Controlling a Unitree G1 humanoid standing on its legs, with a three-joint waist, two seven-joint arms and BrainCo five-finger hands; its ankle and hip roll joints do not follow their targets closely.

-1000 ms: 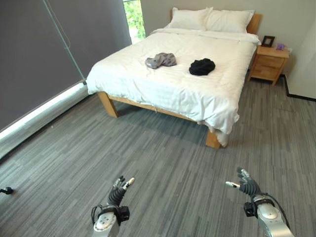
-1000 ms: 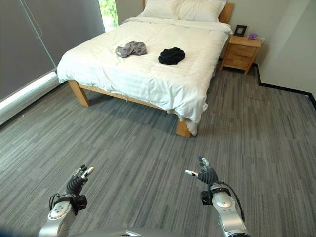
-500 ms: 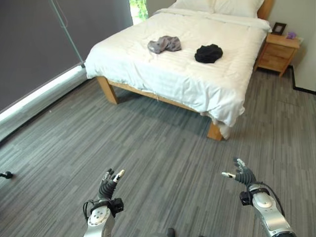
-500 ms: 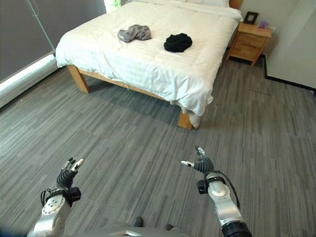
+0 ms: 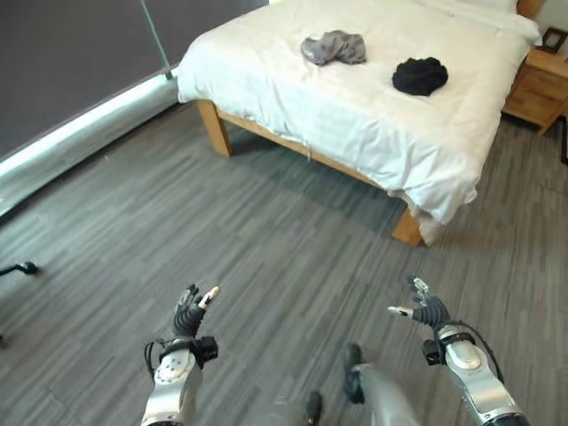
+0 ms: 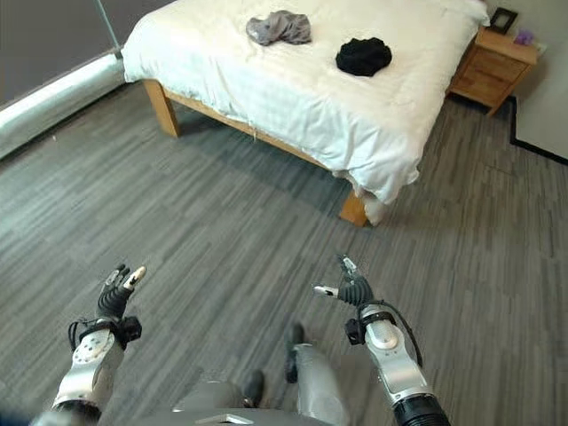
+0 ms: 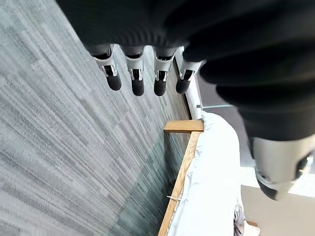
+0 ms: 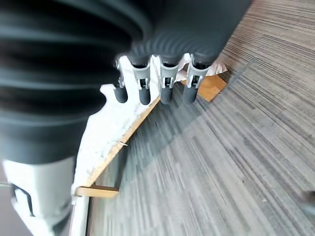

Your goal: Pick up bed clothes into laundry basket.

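The bed (image 5: 373, 98), with white bedding on a wooden frame, serves as the reference landmark. Two garments lie on top of the bed, apart from each other: a grey garment (image 5: 333, 46) toward the window-side edge, and a black garment (image 5: 420, 75) toward the nightstand (image 5: 539, 87), which stands just beside the bed's far corner. Grey plank floor (image 5: 266, 248) extends from the bed's foot toward the robot.

The left hand (image 5: 187, 311) hangs over the floor, well apart from the bed, fingers straight and released, grasping nothing. The right hand (image 5: 424, 309) hangs likewise over the floor, nearer the bed's foot corner, fingers extended and released, grasping nothing. Both garments lie untouched on the bed.
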